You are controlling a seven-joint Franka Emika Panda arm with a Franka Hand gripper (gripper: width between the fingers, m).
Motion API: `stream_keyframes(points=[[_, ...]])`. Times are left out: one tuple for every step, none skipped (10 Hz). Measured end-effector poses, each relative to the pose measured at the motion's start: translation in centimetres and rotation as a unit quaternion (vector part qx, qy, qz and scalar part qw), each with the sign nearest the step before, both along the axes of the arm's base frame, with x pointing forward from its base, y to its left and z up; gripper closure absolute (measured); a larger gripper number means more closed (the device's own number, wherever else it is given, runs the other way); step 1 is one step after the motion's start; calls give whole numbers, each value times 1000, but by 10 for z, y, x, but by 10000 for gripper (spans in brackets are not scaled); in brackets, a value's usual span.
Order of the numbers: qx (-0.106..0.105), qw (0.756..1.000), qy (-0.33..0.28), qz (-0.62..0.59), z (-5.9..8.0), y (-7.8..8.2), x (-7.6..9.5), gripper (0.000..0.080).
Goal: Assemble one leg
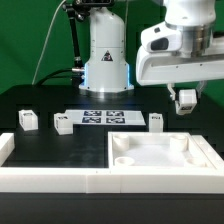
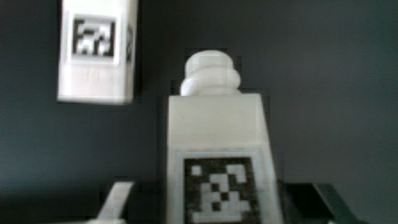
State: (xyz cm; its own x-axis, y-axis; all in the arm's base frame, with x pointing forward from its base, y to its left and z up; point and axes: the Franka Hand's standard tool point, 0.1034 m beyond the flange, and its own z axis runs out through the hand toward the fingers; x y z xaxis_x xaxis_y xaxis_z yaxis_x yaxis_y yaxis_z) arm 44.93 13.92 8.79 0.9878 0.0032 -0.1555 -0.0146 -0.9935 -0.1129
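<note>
The gripper [image 1: 186,102] is closed on a leg [image 2: 221,130], high at the exterior view's right. The peg end is left free (probably to go into a socket of the panel [image 1: 160,150] at the lower right).

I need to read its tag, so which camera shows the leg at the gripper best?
The wrist view: the leg takes up the lower middle of the frame, with its tag and rounded peg plain to see. The exterior view shows only a small pale patch of it at the gripper, and the tag is unreadable.

Loose leg [image 2: 96,52] near held leg [image 2: 217,140]
</note>
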Motion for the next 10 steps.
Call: stream_keyframes(points=[[0,999,-42,-1,5,-2,9,509],[0,998,-67,-2,13,-2,15,509],[3,994,-108,-5,19,0,23,509],[7,988,-155,-7,17,1,23,509],[7,986,-169,-6,15,1,19,509],[7,985,-172,-4,15,2,20,509],[8,984,-176,9,15,3,25,509],[8,983,-183,25,18,0,34,509],[7,981,-190,40,21,-4,44,509],[6,979,-194,55,24,-7,57,509]])
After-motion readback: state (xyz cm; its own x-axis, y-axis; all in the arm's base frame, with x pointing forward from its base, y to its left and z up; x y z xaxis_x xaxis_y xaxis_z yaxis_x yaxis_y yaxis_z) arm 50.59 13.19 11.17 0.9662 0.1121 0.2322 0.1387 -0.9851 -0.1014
